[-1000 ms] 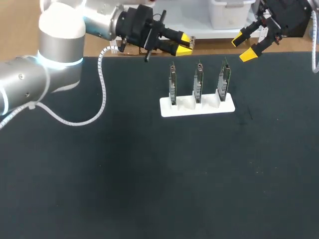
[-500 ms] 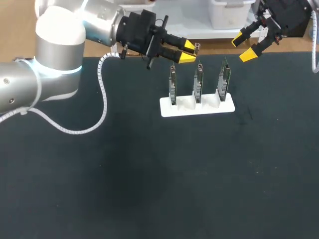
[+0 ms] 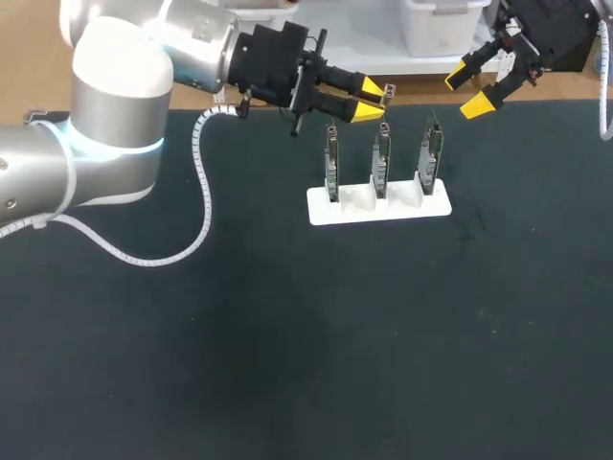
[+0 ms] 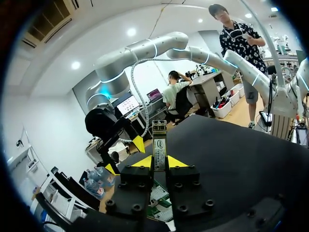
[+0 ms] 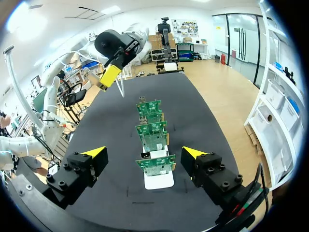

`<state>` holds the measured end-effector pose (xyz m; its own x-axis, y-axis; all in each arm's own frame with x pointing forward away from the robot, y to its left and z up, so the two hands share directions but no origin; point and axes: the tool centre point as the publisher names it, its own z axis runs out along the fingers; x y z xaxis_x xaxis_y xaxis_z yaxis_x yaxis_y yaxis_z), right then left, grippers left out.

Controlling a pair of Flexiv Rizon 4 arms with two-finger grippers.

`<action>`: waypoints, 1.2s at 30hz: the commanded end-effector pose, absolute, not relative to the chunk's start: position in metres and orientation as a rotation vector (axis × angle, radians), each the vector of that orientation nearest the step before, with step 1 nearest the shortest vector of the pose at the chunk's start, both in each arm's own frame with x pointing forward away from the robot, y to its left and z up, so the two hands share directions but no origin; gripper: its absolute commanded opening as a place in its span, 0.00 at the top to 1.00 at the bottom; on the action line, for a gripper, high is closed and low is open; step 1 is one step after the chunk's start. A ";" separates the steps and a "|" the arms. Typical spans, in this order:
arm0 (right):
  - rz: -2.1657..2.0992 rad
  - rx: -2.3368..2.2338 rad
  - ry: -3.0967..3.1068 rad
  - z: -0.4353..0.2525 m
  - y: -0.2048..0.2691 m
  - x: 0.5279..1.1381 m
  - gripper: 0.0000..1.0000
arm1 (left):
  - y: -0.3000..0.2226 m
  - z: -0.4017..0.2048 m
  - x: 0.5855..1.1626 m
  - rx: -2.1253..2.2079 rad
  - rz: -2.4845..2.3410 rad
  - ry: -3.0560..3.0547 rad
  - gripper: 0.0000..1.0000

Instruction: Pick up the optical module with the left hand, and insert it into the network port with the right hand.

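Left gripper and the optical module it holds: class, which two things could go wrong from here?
1. The left gripper hangs close to the tops of the upright boards in the white holder; a low pass could knock one.
2. The optical module is pinched only between the yellow tips and juts far ahead of them, so it may twist or slip when handed to the open right gripper, which is well apart.

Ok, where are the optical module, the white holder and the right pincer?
optical module (image 4: pixel 159 145): left wrist view, middle of its labelled body.
white holder (image 3: pixel 356 210): head view, bare front edge of its base.
right pincer (image 3: pixel 468 92): head view, midway between its yellow tips.
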<state>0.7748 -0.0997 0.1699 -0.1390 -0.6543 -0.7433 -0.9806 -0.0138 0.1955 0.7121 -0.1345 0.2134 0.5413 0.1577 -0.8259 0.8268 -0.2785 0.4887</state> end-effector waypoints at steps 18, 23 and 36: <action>0.981 -1.692 1.829 0.170 -0.100 0.772 0.00 | -0.110 0.211 0.701 1.607 -0.657 1.010 1.00; 0.981 -1.692 1.829 0.170 -0.100 0.772 0.00 | -0.108 0.215 0.706 1.513 -0.633 1.059 1.00; 0.981 -1.692 1.829 0.170 -0.100 0.772 0.00 | -0.111 0.227 0.735 1.333 -0.746 1.006 1.00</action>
<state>0.7748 -0.0996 0.1699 -0.1390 -0.6544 -0.7433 -0.9806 -0.0138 0.1956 0.7311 -0.1063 0.2306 0.4068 0.1216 -0.9054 0.9037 0.0909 0.4183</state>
